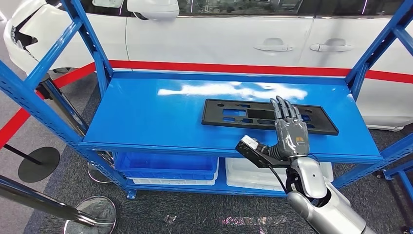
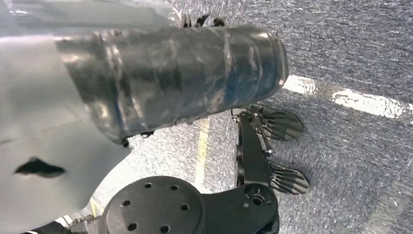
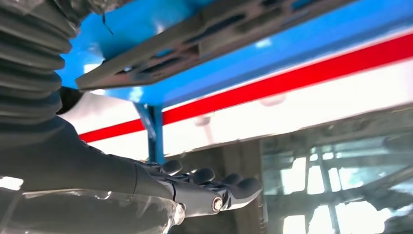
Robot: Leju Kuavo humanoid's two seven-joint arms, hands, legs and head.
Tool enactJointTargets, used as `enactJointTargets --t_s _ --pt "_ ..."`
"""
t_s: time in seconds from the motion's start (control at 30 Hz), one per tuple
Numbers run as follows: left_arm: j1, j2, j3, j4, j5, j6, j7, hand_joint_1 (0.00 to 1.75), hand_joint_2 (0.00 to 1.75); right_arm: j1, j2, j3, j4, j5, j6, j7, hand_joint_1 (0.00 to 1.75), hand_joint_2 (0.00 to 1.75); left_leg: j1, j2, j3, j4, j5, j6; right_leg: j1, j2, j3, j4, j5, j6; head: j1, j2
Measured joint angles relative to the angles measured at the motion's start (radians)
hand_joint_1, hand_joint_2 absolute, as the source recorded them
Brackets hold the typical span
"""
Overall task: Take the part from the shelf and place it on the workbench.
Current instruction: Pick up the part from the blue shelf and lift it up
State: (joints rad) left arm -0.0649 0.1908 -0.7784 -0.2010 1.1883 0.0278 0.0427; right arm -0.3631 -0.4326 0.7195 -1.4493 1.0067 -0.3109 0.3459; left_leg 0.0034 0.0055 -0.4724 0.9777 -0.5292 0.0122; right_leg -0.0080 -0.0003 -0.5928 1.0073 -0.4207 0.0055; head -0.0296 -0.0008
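Observation:
A flat black part [image 1: 243, 116] with several cut-outs lies on the blue shelf [image 1: 146, 117], right of its middle. My right hand [image 1: 290, 129] is over the part's right portion, fingers stretched forward and apart, holding nothing. In the right wrist view the part [image 3: 195, 39] lies on the blue board, and the fingers [image 3: 209, 187] stand apart from it with a gap between. My left hand [image 2: 175, 73] hangs over the grey floor; its film-wrapped cover leaves the fingers in view.
Blue uprights [image 1: 97, 53] frame the shelf on both sides. A white car [image 1: 219, 34] stands close behind it. On the lower level sit a blue bin [image 1: 165, 165] and a white bin [image 1: 253, 176]. Stanchion bases [image 1: 39, 163] stand on the floor at the left.

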Motion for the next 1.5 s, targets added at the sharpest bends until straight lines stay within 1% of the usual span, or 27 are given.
enactJointTargets --t_s 0.13,0.53,0.73,0.97,1.5 --pt "0.000 0.000 -0.013 0.001 -0.001 0.000 0.000 0.00 0.00 0.008 -0.007 -0.026 0.015 0.023 -0.042 -0.002 0.00 1.75 0.000 0.000 0.000 0.000 0.000 0.000 0.000 0.000 0.000 0.000 0.000 0.000 0.000 0.000" --pt "-0.001 0.000 -0.025 0.001 -0.002 0.000 0.000 0.00 0.00 0.016 -0.008 -0.044 0.033 0.031 -0.050 -0.003 0.00 1.75 0.000 0.000 0.000 0.000 0.000 0.000 0.000 0.000 0.000 0.000 0.000 0.000 0.000 0.000" --pt "-0.002 0.001 -0.037 0.001 -0.002 -0.007 -0.003 0.00 0.00 0.022 -0.008 -0.055 0.068 0.031 -0.058 -0.025 0.00 1.75 0.000 0.000 0.000 0.000 0.000 0.000 0.000 0.000 0.000 0.000 0.000 0.000 0.000 0.000" --pt "-0.003 0.001 -0.039 0.001 -0.001 -0.010 -0.003 0.00 0.00 0.023 -0.007 -0.063 0.101 0.025 -0.036 -0.047 0.00 1.75 0.000 0.000 0.000 0.000 0.000 0.000 0.000 0.000 0.000 0.000 0.000 0.000 0.000 0.000" --pt "-0.004 0.001 -0.055 0.002 -0.001 -0.020 -0.008 0.00 0.00 0.022 -0.002 -0.063 0.156 0.022 0.005 -0.065 0.00 1.75 0.000 0.000 0.000 0.000 0.000 0.000 0.000 0.000 0.000 0.000 0.000 0.000 0.000 0.000"
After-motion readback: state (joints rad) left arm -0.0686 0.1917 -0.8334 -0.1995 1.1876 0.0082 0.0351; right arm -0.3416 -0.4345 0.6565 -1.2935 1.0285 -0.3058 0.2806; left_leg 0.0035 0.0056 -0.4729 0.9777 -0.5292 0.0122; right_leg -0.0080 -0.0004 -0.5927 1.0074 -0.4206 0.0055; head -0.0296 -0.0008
